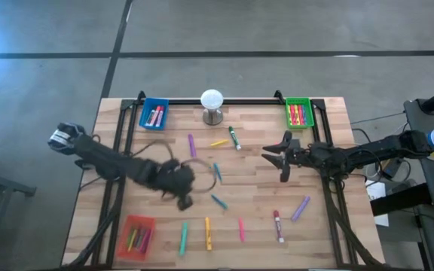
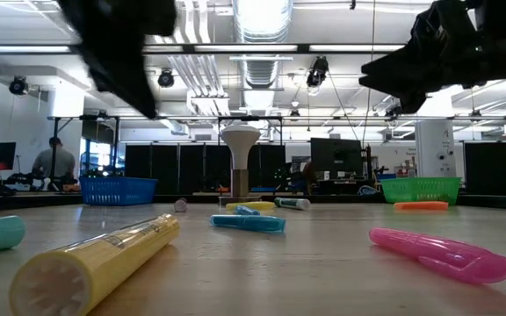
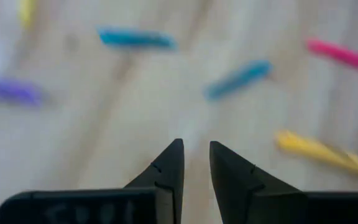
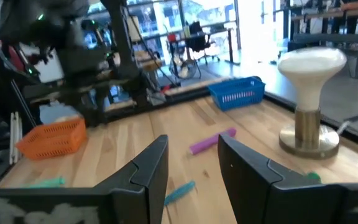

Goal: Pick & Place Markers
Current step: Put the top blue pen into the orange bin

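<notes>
Several markers lie flat and scattered on the wooden table (image 1: 142,196): a purple one (image 1: 191,144), a yellow one (image 1: 218,142), two teal ones (image 1: 217,172) (image 1: 218,201), pink (image 1: 241,229) and red (image 1: 278,226) among them. My left gripper (image 1: 184,197) hangs over the table's middle, left of the teal markers, tipped downward. Its fingers (image 3: 196,155) stand a little apart with nothing between them. My right gripper (image 1: 276,159) is held level above the right half, open (image 4: 191,149) and empty, pointing toward the left edge.
A blue tray (image 1: 154,114) and a green tray (image 1: 299,113) with markers stand at the far edge, and a red tray (image 1: 136,235) at the near left. A white ball on a metal stand (image 1: 212,105) sits at the far middle. Black frame bars run along the table's sides.
</notes>
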Action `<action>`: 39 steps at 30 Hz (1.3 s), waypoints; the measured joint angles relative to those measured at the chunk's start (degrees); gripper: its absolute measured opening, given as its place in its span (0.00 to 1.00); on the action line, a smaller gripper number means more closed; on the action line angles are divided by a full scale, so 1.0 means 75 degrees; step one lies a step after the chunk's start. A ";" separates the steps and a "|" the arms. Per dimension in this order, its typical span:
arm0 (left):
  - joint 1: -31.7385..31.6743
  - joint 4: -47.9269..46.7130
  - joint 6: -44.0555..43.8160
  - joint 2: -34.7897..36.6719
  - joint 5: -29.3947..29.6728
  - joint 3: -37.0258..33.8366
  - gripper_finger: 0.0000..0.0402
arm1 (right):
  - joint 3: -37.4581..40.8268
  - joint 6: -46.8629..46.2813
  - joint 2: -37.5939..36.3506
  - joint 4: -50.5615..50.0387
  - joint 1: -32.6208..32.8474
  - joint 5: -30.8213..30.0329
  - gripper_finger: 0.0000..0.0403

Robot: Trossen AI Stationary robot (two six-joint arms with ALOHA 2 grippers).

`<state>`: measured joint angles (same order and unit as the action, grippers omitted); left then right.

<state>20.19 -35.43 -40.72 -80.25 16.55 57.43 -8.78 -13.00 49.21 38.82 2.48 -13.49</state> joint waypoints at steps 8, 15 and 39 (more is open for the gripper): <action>-0.1679 0.4853 0.2779 -0.0022 -0.0495 -0.1583 0.02 | -0.0516 -0.0180 0.0106 -0.0992 0.0000 -0.0028 0.30; -0.2577 1.0323 0.3748 -0.0052 -0.1280 -0.3611 0.00 | -0.1905 -0.0661 0.0260 -0.4137 0.0000 -0.0680 0.18; -0.3533 1.4075 0.4649 -0.0060 -0.1701 -0.5720 0.00 | -0.4790 -0.3465 0.4475 -0.6393 -0.0251 -0.0717 0.31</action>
<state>-6.31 70.13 -5.85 -80.71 3.79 14.52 -44.70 -38.99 82.77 -9.13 0.60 -18.86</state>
